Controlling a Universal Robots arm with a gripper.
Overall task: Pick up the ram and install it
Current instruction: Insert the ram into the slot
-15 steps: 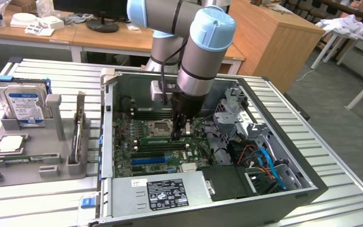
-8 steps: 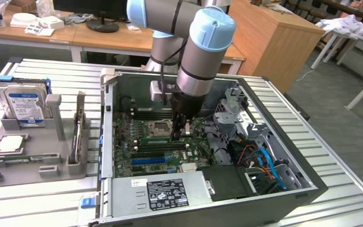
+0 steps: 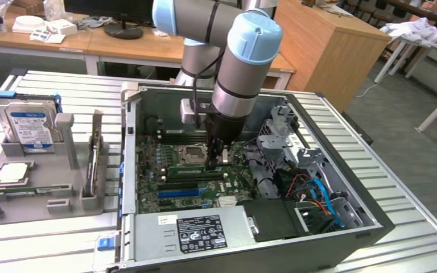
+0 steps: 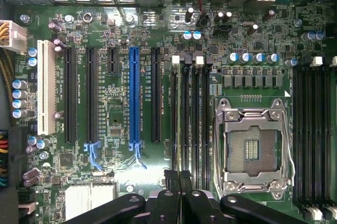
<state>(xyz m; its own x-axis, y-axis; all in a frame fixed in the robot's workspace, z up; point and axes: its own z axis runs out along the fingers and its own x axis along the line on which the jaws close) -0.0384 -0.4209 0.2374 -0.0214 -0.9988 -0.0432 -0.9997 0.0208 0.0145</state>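
Closed fingers sit at the end of the memory slots, six o'clock from the CPU socket in the exterior view, where the ram seems already seated, latching unconfirmed.

arm: reaching down, wrist vertical | gripper: pointing straight down, fingers pressed together
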